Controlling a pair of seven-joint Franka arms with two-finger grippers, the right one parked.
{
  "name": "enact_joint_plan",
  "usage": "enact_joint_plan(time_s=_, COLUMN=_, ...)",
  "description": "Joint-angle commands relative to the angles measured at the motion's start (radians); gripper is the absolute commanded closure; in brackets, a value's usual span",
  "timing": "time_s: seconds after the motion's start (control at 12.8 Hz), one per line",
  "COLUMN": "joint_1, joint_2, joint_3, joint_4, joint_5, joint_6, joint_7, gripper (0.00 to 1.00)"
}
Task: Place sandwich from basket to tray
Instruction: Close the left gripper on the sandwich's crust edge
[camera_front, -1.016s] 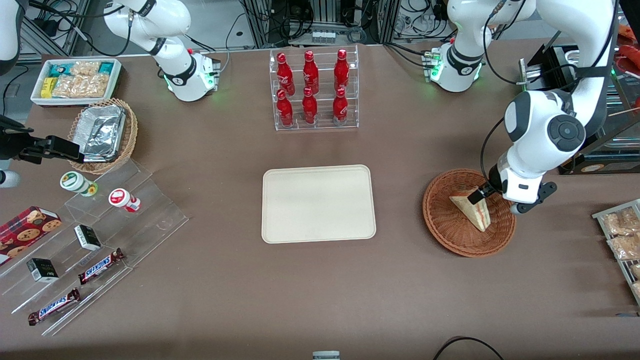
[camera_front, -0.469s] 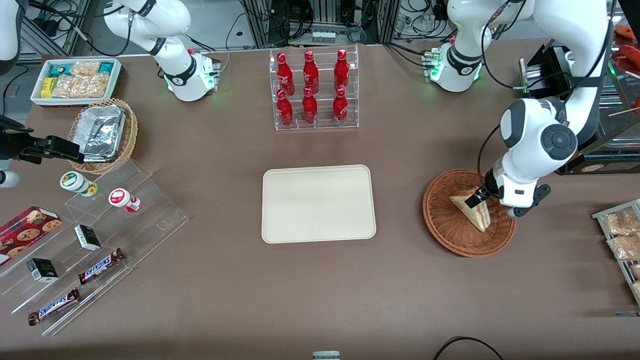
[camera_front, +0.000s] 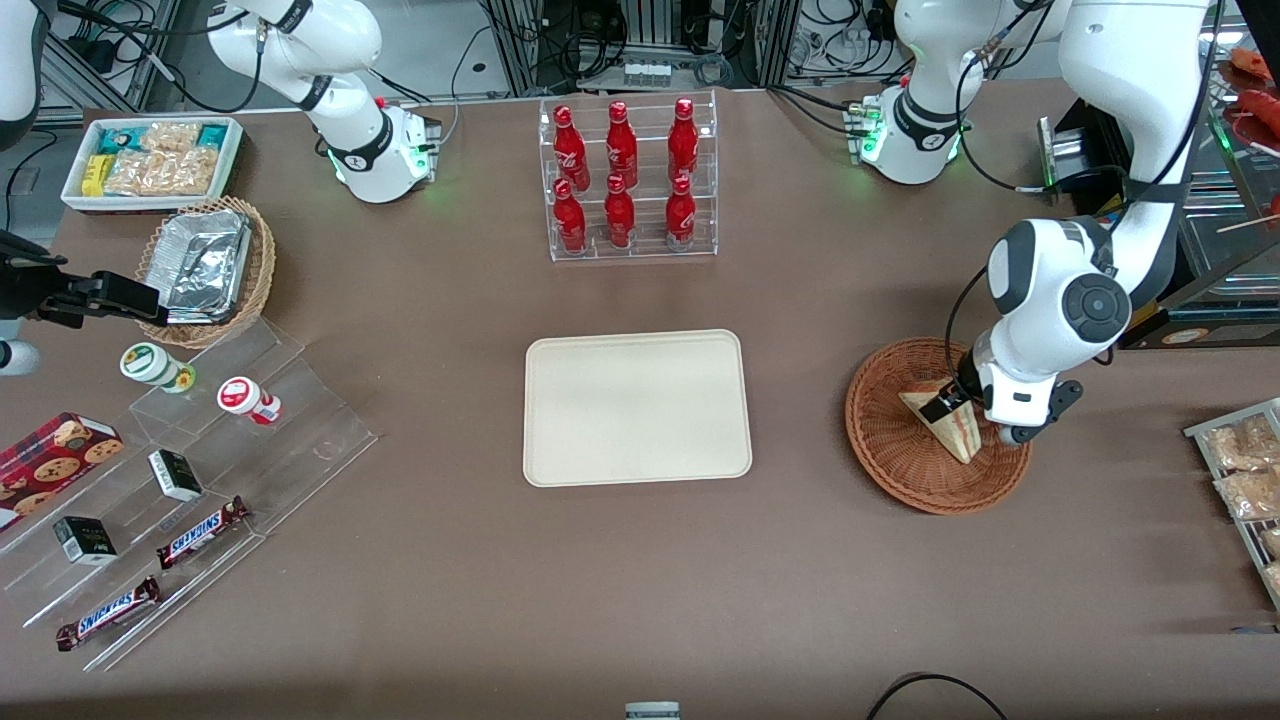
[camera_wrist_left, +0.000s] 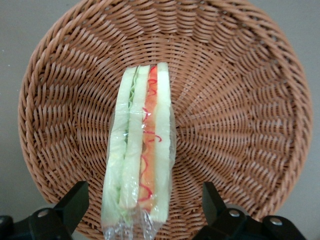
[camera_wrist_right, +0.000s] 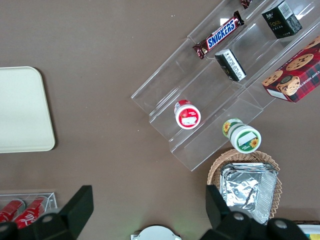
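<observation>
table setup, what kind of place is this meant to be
Probably a lab mock-up of a snack shop: a rack of red bottles, candy bars on clear shelving, and a sandwich in a basket. The open gripper is above the sandwich.

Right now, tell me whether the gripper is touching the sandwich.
Apart. The left wrist view shows the open gripper above the sandwich, basket weave visible between each finger and it.

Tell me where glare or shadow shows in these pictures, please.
Front view: even overhead light; the arm casts a soft shadow on the table by the basket, and the foil packets glint. Left wrist view: the sandwich wrap shines a little; the gripper hovers above it with jaws open, both fingers dark. Right wrist view: the tray looks bright and flat.
</observation>
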Motion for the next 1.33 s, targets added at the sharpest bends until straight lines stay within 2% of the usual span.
enact_joint_plan(time_s=0.0, joint_1=0.0, joint_2=0.02, joint_3=0.01, joint_4=-0.002, joint_5=0.021, joint_6=0.028, joint_7=-0.019, gripper=0.0)
enact_joint_plan(time_s=0.08, joint_1=0.0, joint_2=0.029, joint_3=0.01, joint_4=-0.002, joint_5=0.021, joint_6=0.029, joint_7=-0.021, gripper=0.0)
enact_joint_plan(time_s=0.16, joint_1=0.0, joint_2=0.038, joint_3=0.017, joint_4=-0.001, joint_5=0.022, joint_6=0.029, joint_7=-0.021, gripper=0.04)
enact_joint_plan(time_s=0.31, joint_1=0.0, joint_2=0.034, joint_3=0.024, joint_4=-0.001, joint_5=0.022, joint_6=0.031, joint_7=-0.019, gripper=0.68)
enact_joint_plan(time_s=0.39, joint_1=0.0, joint_2=0.033, joint_3=0.024, joint_4=-0.001, joint_5=0.022, joint_6=0.029, joint_7=-0.021, gripper=0.91)
enact_joint_plan(time_s=0.47, joint_1=0.0, joint_2=0.03, joint_3=0.024, joint_4=-0.001, joint_5=0.022, joint_6=0.026, joint_7=-0.021, gripper=1.0)
enact_joint_plan(time_s=0.7, joint_1=-0.001, joint_2=0.008, joint_3=0.021, joint_4=0.028, joint_5=0.021, joint_6=-0.021, joint_7=-0.033, gripper=1.0)
enact_joint_plan(time_s=0.94, joint_1=-0.015, joint_2=0.006, joint_3=0.013, joint_4=0.166, joint_5=0.016, joint_6=-0.219, joint_7=-0.03, gripper=1.0)
enact_joint_plan(time_s=1.25, joint_1=-0.104, joint_2=0.017, joint_3=-0.01, joint_4=0.298, joint_5=0.016, joint_6=-0.345, joint_7=-0.012, gripper=1.0)
